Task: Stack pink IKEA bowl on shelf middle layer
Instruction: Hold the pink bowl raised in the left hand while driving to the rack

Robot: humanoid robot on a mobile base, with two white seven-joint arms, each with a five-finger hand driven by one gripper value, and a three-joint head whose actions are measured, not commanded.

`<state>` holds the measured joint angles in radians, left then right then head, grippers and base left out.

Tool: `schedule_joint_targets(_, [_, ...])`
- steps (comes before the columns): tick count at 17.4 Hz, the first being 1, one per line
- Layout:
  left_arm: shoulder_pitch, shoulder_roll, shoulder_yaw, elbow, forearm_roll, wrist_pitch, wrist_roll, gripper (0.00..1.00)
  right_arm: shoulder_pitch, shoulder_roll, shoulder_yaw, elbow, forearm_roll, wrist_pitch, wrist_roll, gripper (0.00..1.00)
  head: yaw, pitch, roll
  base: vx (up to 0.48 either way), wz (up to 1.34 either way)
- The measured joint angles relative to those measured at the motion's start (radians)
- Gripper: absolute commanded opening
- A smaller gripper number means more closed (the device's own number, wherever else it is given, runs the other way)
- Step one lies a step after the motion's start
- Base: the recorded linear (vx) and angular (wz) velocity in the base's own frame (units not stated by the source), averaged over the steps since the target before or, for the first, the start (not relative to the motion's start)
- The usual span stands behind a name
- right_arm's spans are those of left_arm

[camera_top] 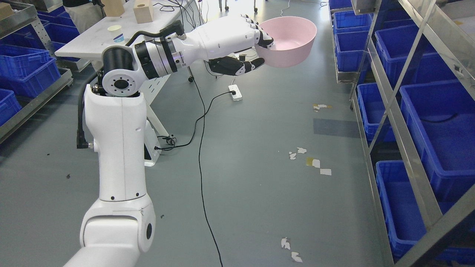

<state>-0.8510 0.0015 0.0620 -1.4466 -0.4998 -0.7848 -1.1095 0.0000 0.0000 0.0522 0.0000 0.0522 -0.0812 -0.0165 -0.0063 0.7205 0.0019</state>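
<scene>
A pink bowl (293, 40) hangs in the air above the grey floor, near the top centre of the head view. My left hand (259, 50) is shut on its near-left rim, with the fingers (266, 40) curled inside the bowl and the thumb (237, 66) under its wall. The white left arm rises from the lower left, bends at the elbow (120, 74) and reaches right. The metal shelf (400, 122) stands along the right edge, to the right of the bowl and apart from it. The right arm does not show.
Blue bins (441, 141) fill the right shelf's layers. More blue bins (26, 70) sit on a rack at left. A white table (122, 33) with a paper cup and a wooden block stands behind the arm. A black cable and power strip (235, 92) lie on the floor.
</scene>
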Motion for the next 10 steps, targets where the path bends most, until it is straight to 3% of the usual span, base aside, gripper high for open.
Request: schedule_joint_targets(10, [0.007,-0.001,-0.001,-0.002,0.000,0.000,0.013,0.02,0.000,0.000,0.000,0.000,0.000,0.000,-0.002,1.00,0.0000,0.000,0.000,0.409,-0.13])
